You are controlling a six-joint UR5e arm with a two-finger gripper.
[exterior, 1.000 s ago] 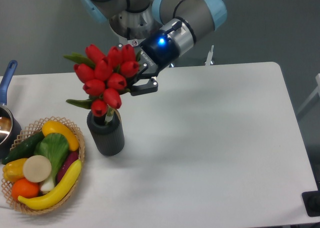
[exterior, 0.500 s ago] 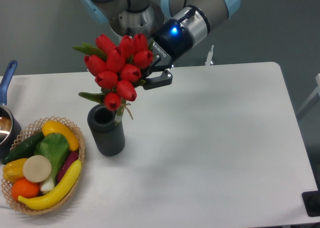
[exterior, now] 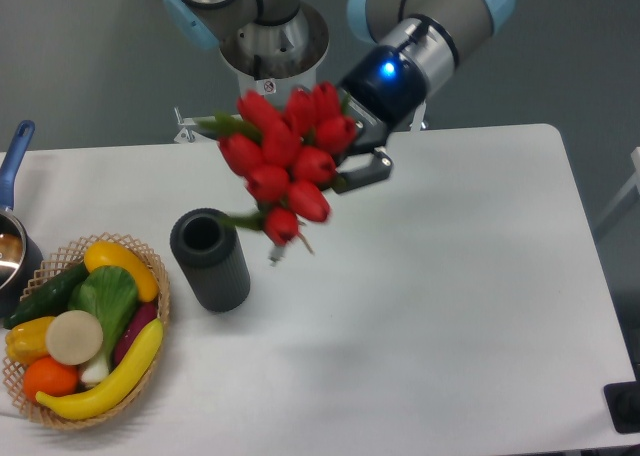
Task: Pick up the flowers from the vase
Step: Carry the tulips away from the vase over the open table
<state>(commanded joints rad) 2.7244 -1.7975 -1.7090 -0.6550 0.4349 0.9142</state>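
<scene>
The flowers (exterior: 288, 162) hang in the air up and to the right of the vase (exterior: 209, 259), entirely clear of its open mouth, stems pointing down toward the table (exterior: 450, 296). The gripper (exterior: 352, 168), further right of the vase, has its fingers clamped on the bunch from behind. Left of the vase sits a wicker basket (exterior: 150, 276) of toy produce.

no readable text in view

the only marking is a small label on the robot base (exterior: 266, 84), under the arm's column, and it is too small and blurred to make out any letters or numbers.
</scene>
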